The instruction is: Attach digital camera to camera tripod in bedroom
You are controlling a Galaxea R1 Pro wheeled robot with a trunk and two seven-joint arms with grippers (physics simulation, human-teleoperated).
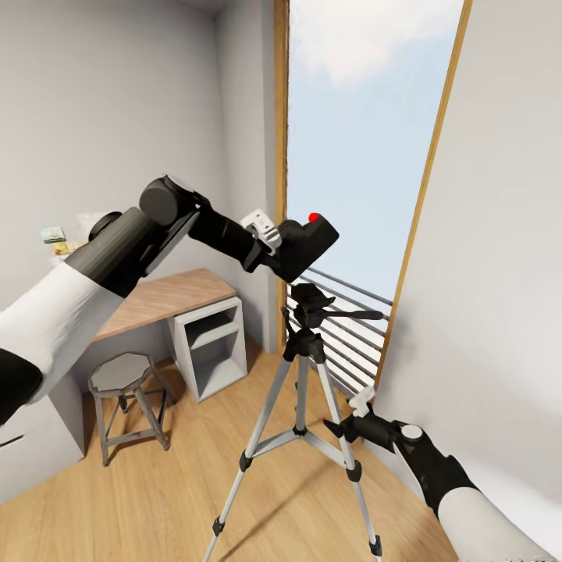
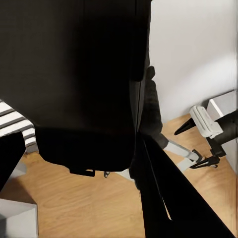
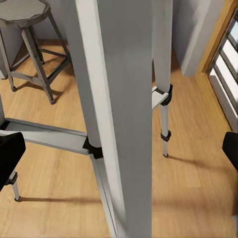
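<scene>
Nearest to you, low on the right side, your right gripper [image 1: 349,415] reaches toward the camera tripod [image 1: 300,406] and sits just beside one of its silver legs, near the spreader brace. From the right wrist view that leg [image 3: 116,114] runs close past the camera, with the gripper's dark fingertips [image 3: 10,153] apart on either side of it. The jaws stand open around the leg, and you cannot tell whether either pad touches the metal.

The tripod stands upright on the light wood floor [image 1: 179,499], its three legs spread and its black pan head [image 1: 310,300] with the side handle pointing toward the window railing [image 1: 351,328].

Just above that head, your left gripper [image 1: 282,243] holds the digital camera [image 1: 308,242], the black body with its red dot uppermost and tilted. The camera hangs a little above the pan head and slightly toward your left arm's side, apart from it, not seated. In the left wrist view the camera body [image 2: 74,84] is between the fingers, with the right one against it and a gap showing beside the left one; below it you see the floor and your right gripper [image 2: 186,126] by a tripod leg.

Farther back on your left are the grey stool [image 1: 125,406] and the wood-topped surface [image 1: 168,300] against the pale wall. Beyond the tripod, the tall wood-framed window [image 1: 359,148] shows sky.
</scene>
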